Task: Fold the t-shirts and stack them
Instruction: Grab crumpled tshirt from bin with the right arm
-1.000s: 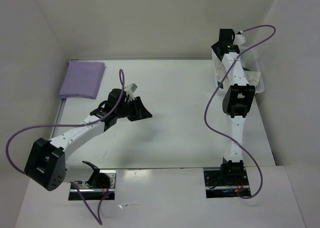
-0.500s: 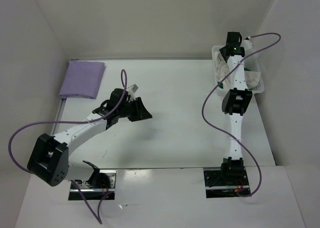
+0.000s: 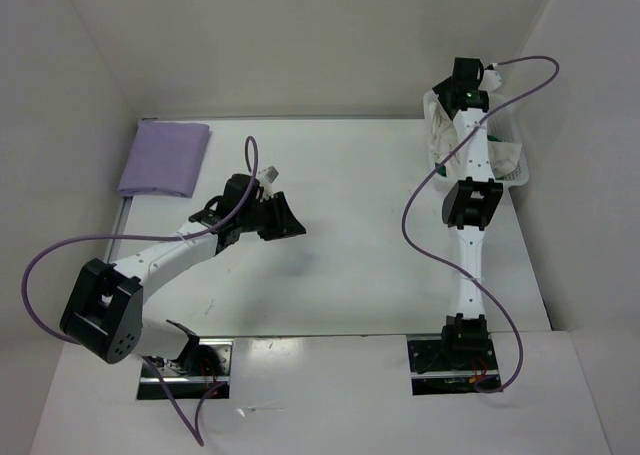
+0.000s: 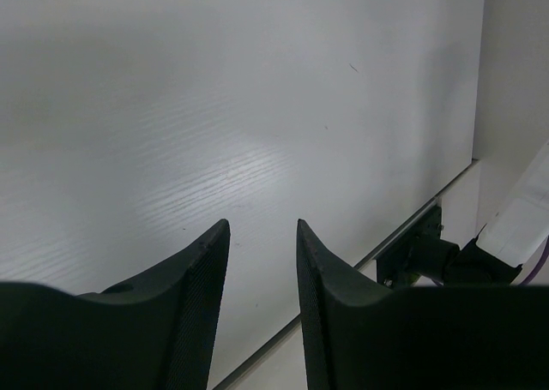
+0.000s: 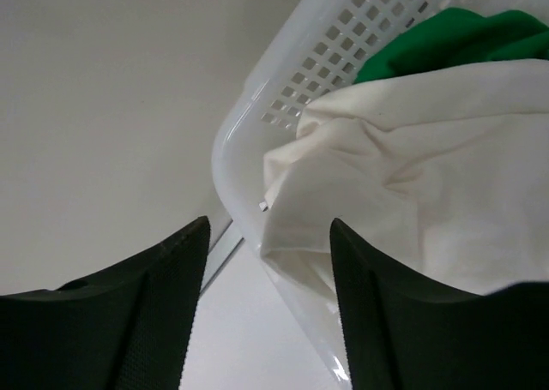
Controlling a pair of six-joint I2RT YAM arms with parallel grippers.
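**one shirt folded, two in the basket as the arms stand apart**

top view: a lavender-purple cloth t-shirt [image 3: 165, 158] lies folded into a flat rectangle at the far left corner of the white table [image 3: 360, 255], apart from both arms. the left arm [image 3: 160, 260] reaches across the left half of the table, and its black two-finger left claw [image 3: 287, 221] hangs near the middle with nothing under it but bare board. the right arm [image 3: 468, 210] stretches straight to the far right corner, its wrist above a white plastic lattice basket [image 3: 518, 173]. a crumpled cream-white cloth t-shirt [image 3: 503, 155] fills that basket. from here, whether the fingers of the right arm are apart cannot be told.

left wrist view: the two dark ribbed fingers stand a little apart, a narrow gap between them, and pinch nothing. below them is only the pale table top, with its near edge and a dark bracket at the lower right.

right wrist view: the right claw [image 5: 268, 225] is spread wide and grips nothing. it hangs just outside the rounded corner of the basket, near its rim. inside, the cream-white t-shirt is bunched against the lattice wall, one fold draped down at the corner. a bright green cloth t-shirt [image 5: 455, 34] lies in the basket on the far side of the cream one, touching it.
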